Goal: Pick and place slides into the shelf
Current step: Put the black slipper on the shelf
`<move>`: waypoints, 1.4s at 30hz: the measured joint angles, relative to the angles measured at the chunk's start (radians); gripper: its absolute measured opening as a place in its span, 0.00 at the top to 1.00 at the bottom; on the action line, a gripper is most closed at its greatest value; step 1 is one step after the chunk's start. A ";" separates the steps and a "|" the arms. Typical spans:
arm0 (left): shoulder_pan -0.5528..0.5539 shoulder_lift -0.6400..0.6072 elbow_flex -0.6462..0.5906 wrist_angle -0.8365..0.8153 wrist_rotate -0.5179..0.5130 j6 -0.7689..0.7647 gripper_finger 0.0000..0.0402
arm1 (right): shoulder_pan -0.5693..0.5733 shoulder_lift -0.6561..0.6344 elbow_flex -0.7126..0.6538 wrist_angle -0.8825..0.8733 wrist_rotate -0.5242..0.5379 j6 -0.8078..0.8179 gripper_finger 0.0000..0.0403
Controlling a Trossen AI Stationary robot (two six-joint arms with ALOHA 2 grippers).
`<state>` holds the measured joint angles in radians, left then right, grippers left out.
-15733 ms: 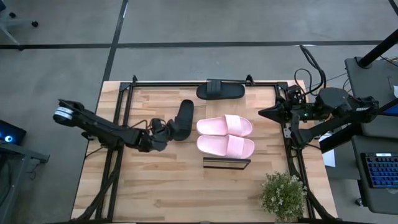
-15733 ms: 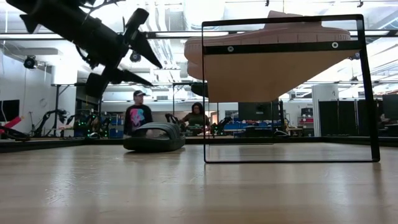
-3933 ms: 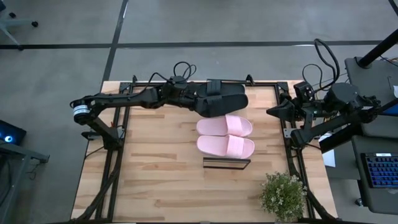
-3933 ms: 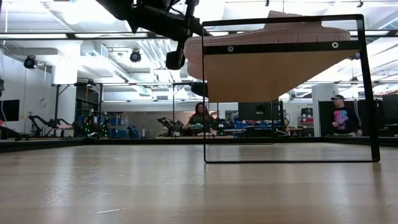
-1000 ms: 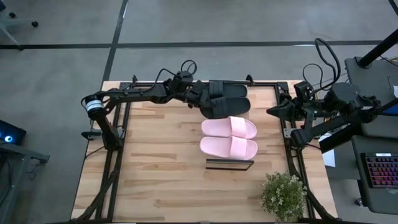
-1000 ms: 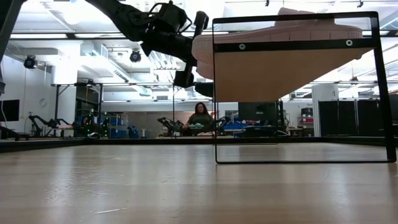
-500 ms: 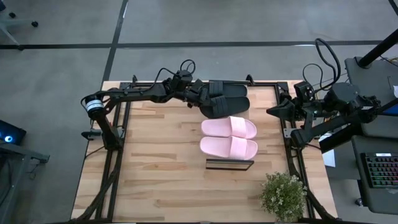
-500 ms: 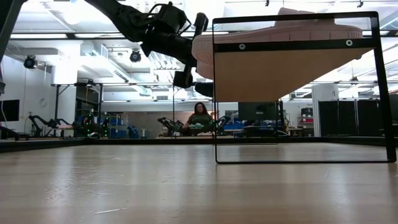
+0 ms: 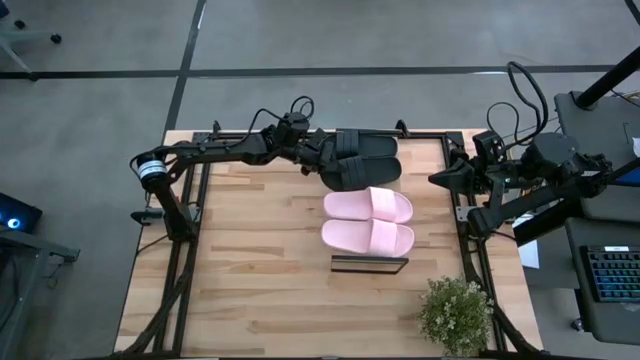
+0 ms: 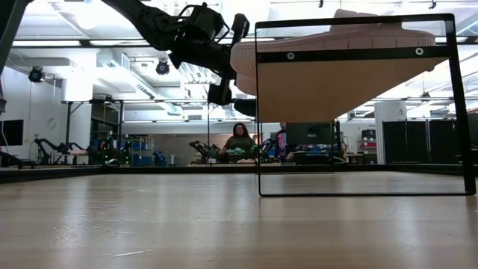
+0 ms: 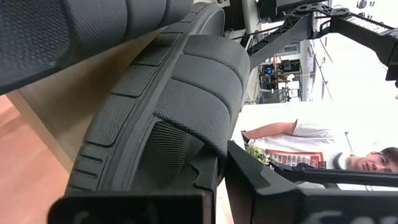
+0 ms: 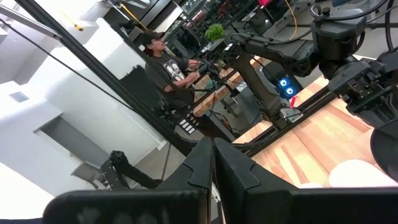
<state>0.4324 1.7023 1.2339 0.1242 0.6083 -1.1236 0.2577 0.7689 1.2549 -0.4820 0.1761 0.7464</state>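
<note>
Black slide (image 9: 362,171) is clamped in the closed left tool (image 9: 326,165), beside the pink slides (image 9: 368,220) on the shelf (image 10: 351,78); right tool (image 9: 437,180), closed and empty, waits well apart from shelf.

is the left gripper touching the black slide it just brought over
Touching. The left wrist view shows the left gripper shut on the black slide, its strap clamped between the fingers.

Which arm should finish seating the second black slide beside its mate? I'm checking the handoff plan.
Left. The left gripper is shut on the black slide at the table's far edge; the right gripper waits shut, off to the side.
</note>
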 joint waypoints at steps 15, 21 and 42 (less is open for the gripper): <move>0.000 0.000 -0.001 0.000 0.018 -0.023 1.00 | 0.000 0.000 0.000 0.000 0.005 0.000 0.98; 0.000 0.000 -0.002 0.001 0.001 -0.022 0.98 | 0.000 0.000 0.000 0.000 0.008 0.000 0.98; 0.007 0.000 -0.002 -0.001 -0.050 0.005 0.68 | 0.000 0.000 0.000 0.000 0.008 0.001 0.98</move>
<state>0.4393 1.7023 1.2324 0.1234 0.5588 -1.1190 0.2574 0.7689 1.2549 -0.4820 0.1837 0.7475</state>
